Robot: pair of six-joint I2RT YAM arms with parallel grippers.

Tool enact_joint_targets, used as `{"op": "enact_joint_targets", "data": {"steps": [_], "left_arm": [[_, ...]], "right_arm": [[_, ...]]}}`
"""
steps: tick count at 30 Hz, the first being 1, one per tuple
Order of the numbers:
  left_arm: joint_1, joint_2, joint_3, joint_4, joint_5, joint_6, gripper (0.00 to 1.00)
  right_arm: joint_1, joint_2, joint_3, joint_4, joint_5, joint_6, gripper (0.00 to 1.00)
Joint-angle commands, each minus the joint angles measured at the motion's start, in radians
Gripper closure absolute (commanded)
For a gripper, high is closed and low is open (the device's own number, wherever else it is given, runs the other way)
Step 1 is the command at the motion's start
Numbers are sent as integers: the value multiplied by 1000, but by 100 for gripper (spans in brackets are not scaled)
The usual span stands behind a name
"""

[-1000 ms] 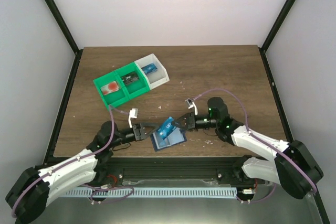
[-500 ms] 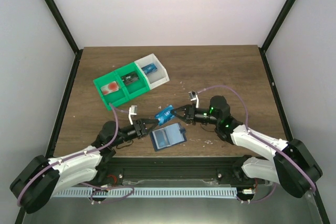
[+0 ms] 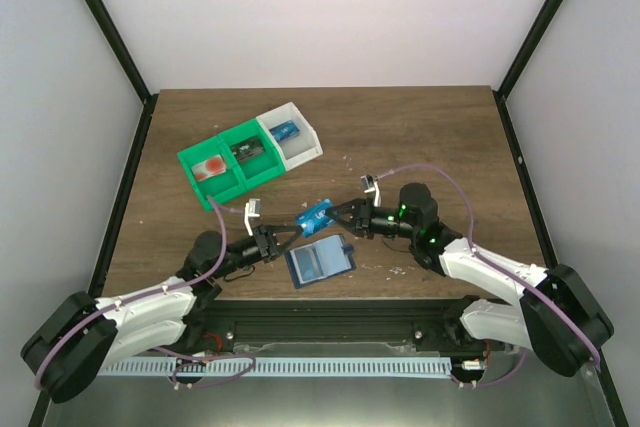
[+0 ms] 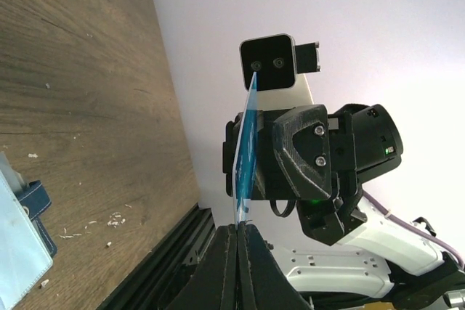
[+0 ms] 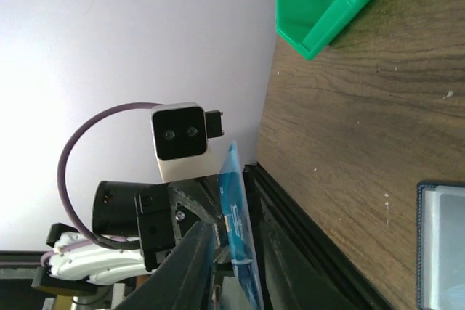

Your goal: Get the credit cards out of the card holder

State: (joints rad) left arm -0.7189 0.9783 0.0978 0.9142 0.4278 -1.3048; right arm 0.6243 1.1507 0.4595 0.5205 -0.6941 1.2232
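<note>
The left jaws are pressed shut on one end of a blue card (image 4: 247, 143), which the left wrist view shows edge-on. The right jaws face them from the other side with the far end of the same card (image 5: 238, 241) between them. I cannot tell whether they grip it or stand slightly apart from it.

The card (image 3: 318, 215) hangs in the air between the two arms, clear of the surface (image 3: 430, 137). Just nearer the bases, the card holder (image 3: 320, 262) lies open and flat on the wood, pale inside facing up, a small dark tab on its right edge. Neither set of jaws touches it.

Well apart, toward the far left, a green tray (image 3: 243, 185) sits with a white tray (image 3: 306, 153) touching its right end. A second blue card (image 3: 285, 130) lies in the white one.
</note>
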Motion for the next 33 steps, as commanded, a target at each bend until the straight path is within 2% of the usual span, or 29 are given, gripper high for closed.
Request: {"op": "enact_joint_targets", "data": {"steps": [1,5,9,10,12,14,16,28,29,33], "left_arm": [[-1,-26,19,-12,-21,35,100],[1,-34,15,-15,-23,49,100],[3,-30,15,-16,-6,54,100],[3,-32,15,-16,0,53,100],[4,-36,13,-18,-1,52,100],[3,-42,13,-24,-8,55,88],[3,-44,14,-24,-13,61,82],[3,22,43,-10,-14,65,71],[3,30,44,-1,-11,62,72],[4,50,39,52,-6,49,98]], "right_arm": [[-1,-12,-1,-27,2,-34,79],[-1,-21,-7,-37,4,-50,80],[-1,-26,-7,-20,-15,-55,97],[-1,-26,-9,-12,-21,-51,99],[-1,-29,-14,4,-32,-37,100],[-1,-32,-19,20,-34,-25,99],[-1,-29,-21,25,-33,-23,100],[-2,-18,-31,61,-38,15,100],[-1,-14,-30,64,-39,16,100],[-1,-3,-27,55,-44,15,100]]}}
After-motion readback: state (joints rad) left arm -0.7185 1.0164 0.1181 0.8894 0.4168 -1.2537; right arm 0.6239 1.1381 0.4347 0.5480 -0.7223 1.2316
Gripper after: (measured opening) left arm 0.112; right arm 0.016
